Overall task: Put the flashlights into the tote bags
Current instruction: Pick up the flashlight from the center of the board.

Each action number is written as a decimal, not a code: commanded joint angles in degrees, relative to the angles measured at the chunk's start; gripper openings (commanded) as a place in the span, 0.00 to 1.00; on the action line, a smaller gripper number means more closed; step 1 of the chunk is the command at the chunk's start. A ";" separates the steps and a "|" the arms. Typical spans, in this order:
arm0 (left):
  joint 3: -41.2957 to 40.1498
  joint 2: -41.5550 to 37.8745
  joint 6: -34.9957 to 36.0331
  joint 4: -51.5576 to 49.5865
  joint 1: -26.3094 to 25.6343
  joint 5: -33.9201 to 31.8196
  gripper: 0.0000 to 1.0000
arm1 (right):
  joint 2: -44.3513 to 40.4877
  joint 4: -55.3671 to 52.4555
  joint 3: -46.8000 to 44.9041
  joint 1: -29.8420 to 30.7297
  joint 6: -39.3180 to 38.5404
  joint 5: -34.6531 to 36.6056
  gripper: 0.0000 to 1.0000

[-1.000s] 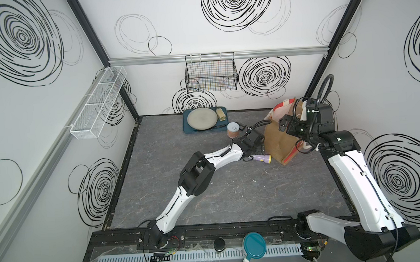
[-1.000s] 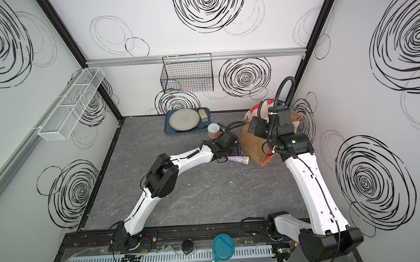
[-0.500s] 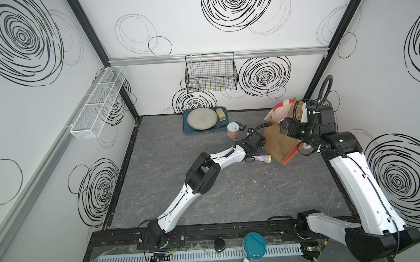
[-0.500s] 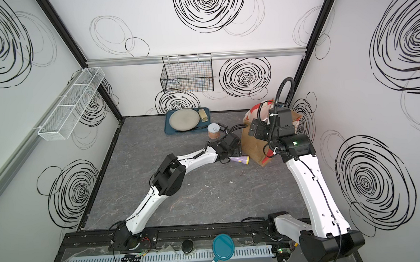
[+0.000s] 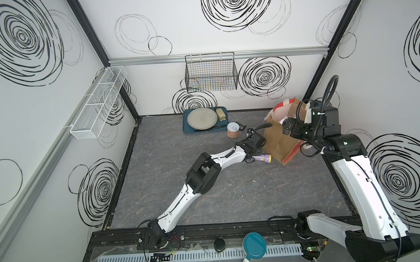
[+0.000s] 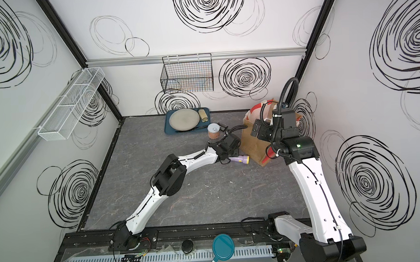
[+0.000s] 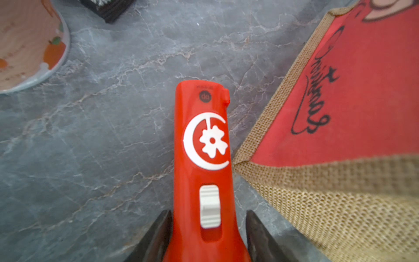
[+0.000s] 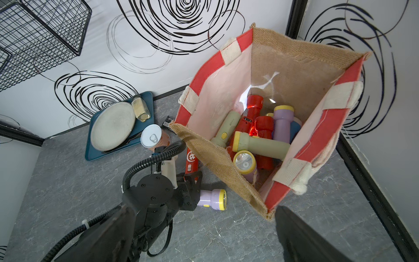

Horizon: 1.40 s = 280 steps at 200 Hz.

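tote bag [image 7: 328, 102] crowds one flank of the red flashlight [image 7: 204, 140], bare floor [image 7: 102, 136] the other.

In the left wrist view the orange-red flashlight [image 7: 204, 147] has its wider head end cut off by the frame edge. The left end effector [image 7: 208, 214] shows only two blurred dark fingertips [image 7: 163, 226], contact unclear. In both top views the left arm [image 5: 230, 157] hides that flashlight, and the right arm [image 5: 302, 131] covers the mouth of the tote bag [image 5: 277, 142], right of centre.
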 commanded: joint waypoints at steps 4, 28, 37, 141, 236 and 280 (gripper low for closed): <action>-5.48 -4.93 0.28 2.36 1.41 -1.04 0.38 | -1.38 -0.48 0.23 -0.26 0.22 -0.22 1.00; -9.39 -8.99 1.37 5.00 2.61 -0.12 0.25 | -1.88 0.20 -1.27 -0.05 1.91 -1.44 1.00; -11.10 -10.55 1.69 6.35 3.17 0.85 0.21 | -2.24 0.44 -1.92 0.25 2.76 -1.77 1.00; -36.40 -33.25 3.20 22.32 6.52 13.90 0.00 | -6.17 4.23 -8.94 8.74 18.77 -4.07 1.00; -53.95 -56.83 3.37 32.73 6.23 23.28 0.00 | -3.40 26.19 -18.59 12.56 32.82 -13.14 1.00; -55.61 -60.14 2.78 33.97 6.01 22.65 0.00 | -0.91 36.59 -21.53 13.49 34.41 -17.69 0.99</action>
